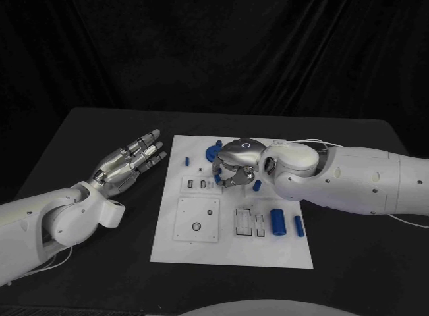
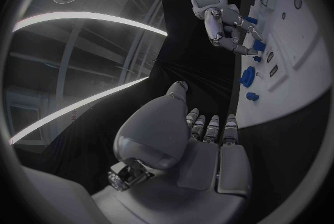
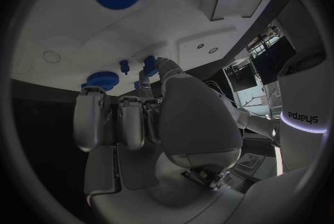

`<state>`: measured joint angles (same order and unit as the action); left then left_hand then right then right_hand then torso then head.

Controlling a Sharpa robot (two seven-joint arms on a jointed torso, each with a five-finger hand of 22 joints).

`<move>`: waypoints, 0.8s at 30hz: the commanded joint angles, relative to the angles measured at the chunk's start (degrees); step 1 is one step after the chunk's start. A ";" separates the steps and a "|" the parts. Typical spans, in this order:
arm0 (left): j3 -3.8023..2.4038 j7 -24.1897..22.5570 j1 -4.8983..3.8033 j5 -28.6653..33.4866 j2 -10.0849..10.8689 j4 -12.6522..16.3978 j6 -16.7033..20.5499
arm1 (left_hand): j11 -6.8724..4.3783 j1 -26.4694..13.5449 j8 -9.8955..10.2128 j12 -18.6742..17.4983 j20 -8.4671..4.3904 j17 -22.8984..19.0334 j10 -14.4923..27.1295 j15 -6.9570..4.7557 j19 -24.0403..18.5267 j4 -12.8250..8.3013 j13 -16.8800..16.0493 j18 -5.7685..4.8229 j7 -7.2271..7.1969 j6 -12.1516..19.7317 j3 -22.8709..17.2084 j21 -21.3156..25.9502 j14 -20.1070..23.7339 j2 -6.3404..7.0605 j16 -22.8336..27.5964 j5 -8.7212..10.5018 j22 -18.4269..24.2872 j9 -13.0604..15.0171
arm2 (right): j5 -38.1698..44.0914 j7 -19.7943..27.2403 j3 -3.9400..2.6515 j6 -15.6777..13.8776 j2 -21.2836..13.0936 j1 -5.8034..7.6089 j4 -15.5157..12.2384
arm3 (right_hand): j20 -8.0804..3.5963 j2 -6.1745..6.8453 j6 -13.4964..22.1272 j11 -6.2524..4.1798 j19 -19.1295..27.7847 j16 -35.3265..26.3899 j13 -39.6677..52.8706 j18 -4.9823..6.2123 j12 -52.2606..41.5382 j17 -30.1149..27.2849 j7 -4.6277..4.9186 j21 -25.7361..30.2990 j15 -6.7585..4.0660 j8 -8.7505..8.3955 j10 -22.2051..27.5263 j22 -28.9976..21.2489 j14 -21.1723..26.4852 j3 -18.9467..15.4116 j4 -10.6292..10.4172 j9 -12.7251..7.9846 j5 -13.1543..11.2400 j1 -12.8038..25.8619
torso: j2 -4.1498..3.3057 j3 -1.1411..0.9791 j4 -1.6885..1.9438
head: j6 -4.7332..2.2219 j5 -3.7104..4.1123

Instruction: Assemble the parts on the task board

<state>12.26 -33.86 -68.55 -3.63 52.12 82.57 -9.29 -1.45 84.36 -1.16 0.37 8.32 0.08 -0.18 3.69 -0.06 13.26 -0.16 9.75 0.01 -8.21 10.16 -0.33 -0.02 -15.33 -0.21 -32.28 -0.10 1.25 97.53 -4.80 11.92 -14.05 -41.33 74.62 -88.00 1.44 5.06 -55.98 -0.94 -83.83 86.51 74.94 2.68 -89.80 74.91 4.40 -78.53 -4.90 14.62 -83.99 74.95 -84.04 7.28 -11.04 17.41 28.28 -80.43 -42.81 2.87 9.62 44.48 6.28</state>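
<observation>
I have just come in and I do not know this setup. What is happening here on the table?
A two-armed robot is assembling small blue parts on the white task board. Its right hand is down over the far part of the board, fingers curled among the parts beside a round blue part; whether it holds one cannot be told. The left hand rests open beside the board, off to the left, holding nothing. Two blue cylinders lie near the board's right edge.
</observation>
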 commanded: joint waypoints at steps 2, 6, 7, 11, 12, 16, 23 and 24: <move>-0.05 -0.68 0.10 -0.02 -0.08 0.07 -0.78 | 0.15 0.50 -0.28 -0.28 0.26 -0.08 0.04 0.22 0.06 -0.02 0.09 -1.03 -0.19 0.10 -0.43 0.33 0.02 -0.10 0.21 -0.31 0.10 0.06 | 0.39 -1.57 -0.03 0.67 0.10 -0.22 -0.05 | 0.41 -0.41 0.54 0.14 -1.24 -0.25 15.06 0.17 -0.20 8.85 0.02 0.22 0.46 -0.07 -6.01 11.19 -4.69 0.04 0.61 0.06 -0.07 0.24 | -0.07 0.00 0.01 | 0.13 -0.02; -0.05 -0.67 0.10 -0.02 -0.02 0.10 -0.78 | 0.15 0.50 -0.28 -0.28 0.26 -0.08 0.04 0.22 0.06 -0.02 0.09 -1.03 -0.19 0.10 -0.43 0.33 0.02 -0.10 0.21 -0.31 0.10 0.06 | 0.39 -1.59 -0.03 0.83 0.35 -0.27 0.03 | 0.40 -0.41 0.75 0.11 -1.23 -0.28 15.06 0.19 -0.20 8.81 0.04 0.28 0.44 -0.12 -6.01 11.17 -4.68 0.08 0.75 0.10 -0.18 0.24 | -0.06 0.05 -0.03 | 0.30 -0.12; -0.05 -0.67 0.10 -0.02 -0.01 0.11 -0.78 | 0.15 0.50 -0.28 -0.28 0.26 -0.08 0.04 0.22 0.06 -0.02 0.09 -1.03 -0.19 0.10 -0.43 0.33 0.02 -0.10 0.21 -0.31 0.10 0.06 | 0.39 -1.59 -0.03 0.86 0.41 -0.29 0.06 | 0.40 -0.41 0.87 0.09 -1.23 -0.29 15.06 0.19 -0.20 8.79 0.04 0.27 0.42 -0.15 -6.01 11.18 -4.68 0.11 0.82 0.13 -0.24 0.25 | -0.07 0.05 -0.02 | 0.32 -0.13; -0.05 -0.66 0.10 -0.02 0.05 0.15 -0.77 | 0.15 0.50 -0.28 -0.28 0.26 -0.08 0.04 0.22 0.06 -0.02 0.09 -1.03 -0.19 0.10 -0.43 0.33 0.02 -0.10 0.21 -0.31 0.10 0.06 | 0.39 -1.53 -0.03 1.01 0.69 -0.46 0.18 | 0.38 -0.38 1.53 0.07 -1.23 -0.30 15.06 0.20 -0.20 8.78 0.11 0.33 0.39 -0.39 -6.01 11.17 -4.67 0.15 1.03 0.18 -0.49 0.44 | -0.09 0.02 -0.01 | 0.33 -0.15; -0.05 -0.65 0.10 -0.02 0.07 0.16 -0.77 | 0.15 0.50 -0.28 -0.28 0.26 -0.08 0.04 0.22 0.06 -0.02 0.09 -1.03 -0.19 0.10 -0.43 0.33 0.02 -0.10 0.21 -0.31 0.10 0.06 | 0.39 -1.50 -0.03 1.09 0.75 -0.51 0.21 | 0.38 -0.36 1.95 0.08 -1.24 -0.32 15.06 0.20 -0.20 8.74 0.15 0.35 0.39 -0.54 -6.01 11.17 -4.67 0.16 1.13 0.20 -0.76 0.60 | -0.09 0.02 -0.01 | 0.33 -0.15; -0.05 -0.66 0.10 -0.02 0.12 0.18 -0.74 | 0.15 0.52 -0.28 -0.28 0.26 -0.08 0.04 0.22 0.06 -0.09 0.08 -1.03 -0.20 0.09 -0.58 0.33 0.02 -0.20 0.21 -0.30 0.10 0.06 | 0.39 -1.45 -0.03 1.41 0.98 -0.69 0.38 | 0.38 -0.30 2.50 0.10 -1.23 -0.36 15.06 0.21 -0.20 8.66 0.20 0.40 0.39 -0.79 -6.01 11.16 -4.65 0.20 1.30 0.18 -1.20 0.76 | -0.09 0.02 0.00 | 0.40 -0.12; -0.05 -0.62 0.10 -0.02 0.05 0.09 -0.80 | 0.15 0.52 -0.28 -0.28 0.26 -0.08 0.04 0.22 0.06 -0.09 0.08 -1.03 -0.20 0.09 -0.58 0.33 0.02 -0.20 0.21 -0.30 0.10 0.06 | 0.39 -1.47 -0.03 1.80 1.16 -0.85 0.62 | 0.47 -0.13 4.75 0.26 -1.22 -0.39 15.06 0.23 -0.20 8.57 0.45 0.62 0.52 -2.09 -6.01 11.13 -4.64 0.36 2.00 -0.35 -4.13 1.49 | -0.08 0.00 0.05 | 0.50 -0.02; -0.05 -0.61 0.11 -0.02 0.02 0.07 -0.82 | 0.15 0.52 -0.28 -0.28 0.26 -0.08 0.04 0.22 0.06 -0.09 0.08 -1.03 -0.20 0.09 -0.58 0.33 0.02 -0.20 0.21 -0.30 0.10 0.06 | 0.39 -1.49 -0.03 1.90 1.16 -0.86 0.63 | 0.48 -0.10 4.91 0.26 -1.23 -0.39 15.06 0.23 -0.20 8.56 0.46 0.62 0.53 -2.19 -6.01 11.14 -4.64 0.37 2.09 -0.42 -4.56 1.57 | -0.08 0.01 0.06 | 0.51 0.01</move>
<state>12.26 -33.83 -68.53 -3.63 52.25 82.57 -9.39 -1.45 84.36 -1.16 0.37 8.32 0.06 -0.18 3.69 -0.06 13.03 -0.16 9.75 0.01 -8.21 9.93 -0.34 -0.02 -15.33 -0.21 -32.28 -0.06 1.24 97.53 -5.19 11.92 -13.29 -40.20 73.87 -87.38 1.65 4.97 -51.49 -0.94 -84.04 86.30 74.92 2.67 -89.80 74.91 5.00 -78.09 -4.90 12.63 -83.99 74.93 -84.04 7.61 -9.31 17.04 23.91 -79.29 -42.90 2.89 9.62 44.97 6.23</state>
